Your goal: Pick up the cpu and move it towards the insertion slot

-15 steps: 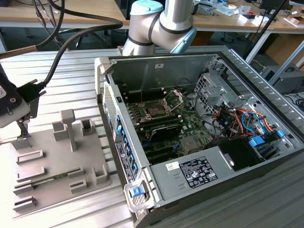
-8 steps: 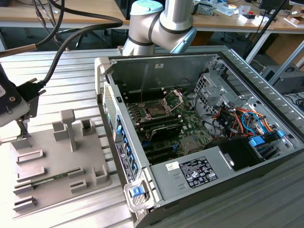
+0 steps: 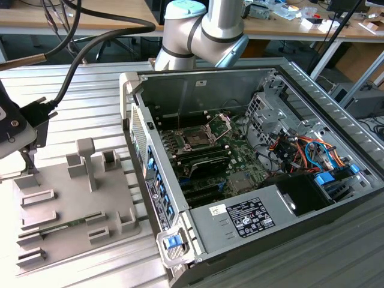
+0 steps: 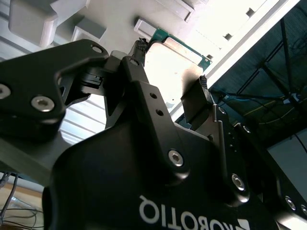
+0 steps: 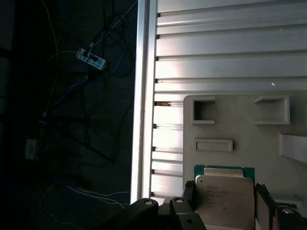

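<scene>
Ribbed aluminium worktop (image 5: pixel 216 67); black gripper (image 5: pixel 225 187) straddles small silvery square cpu (image 5: pixel 224 203), probably light, stiff, fragile; best held by its edges. Whether it is clamped, I cannot tell.

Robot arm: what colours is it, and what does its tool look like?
The arm is fat silver-grey tubes with a pale blue round cap. A thick black cable hangs near it. In the second wrist view the tool is black with silver bolts and white lettering.

We are counting one cpu (image 5: pixel 224 199), one insertion slot (image 3: pixel 196 138), one memory stick (image 3: pixel 57 228), one grey tray (image 3: pixel 66 198), one open computer case (image 3: pixel 252 78), one robot arm (image 3: pixel 204 30) and one end effector (image 5: pixel 225 194); we are also seeing one ribbed metal table (image 3: pixel 90 102).
</scene>
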Tool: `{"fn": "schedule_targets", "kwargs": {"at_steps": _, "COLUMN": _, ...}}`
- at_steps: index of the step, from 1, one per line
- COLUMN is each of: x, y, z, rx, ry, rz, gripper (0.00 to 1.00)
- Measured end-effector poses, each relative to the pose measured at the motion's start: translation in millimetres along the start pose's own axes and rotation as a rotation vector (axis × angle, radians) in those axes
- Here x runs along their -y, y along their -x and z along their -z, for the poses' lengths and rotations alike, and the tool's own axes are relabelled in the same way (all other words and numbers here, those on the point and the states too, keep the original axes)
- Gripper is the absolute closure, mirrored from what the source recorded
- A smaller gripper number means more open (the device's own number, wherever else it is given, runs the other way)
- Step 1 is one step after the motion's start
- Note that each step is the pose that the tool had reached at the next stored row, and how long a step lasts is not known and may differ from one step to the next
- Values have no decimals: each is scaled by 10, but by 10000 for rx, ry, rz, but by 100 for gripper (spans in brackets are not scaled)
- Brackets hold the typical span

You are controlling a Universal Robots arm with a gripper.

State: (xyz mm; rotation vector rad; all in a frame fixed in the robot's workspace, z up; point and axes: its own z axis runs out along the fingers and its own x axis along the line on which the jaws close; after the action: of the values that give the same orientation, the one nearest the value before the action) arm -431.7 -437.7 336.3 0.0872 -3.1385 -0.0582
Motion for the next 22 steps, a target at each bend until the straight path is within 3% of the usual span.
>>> {"fn": "schedule_targets", "kwargs": {"at_steps": 22, "x": -2, "y": 0, "z": 54, "rx": 0, "ry": 0, "rz": 0, "gripper": 45}}
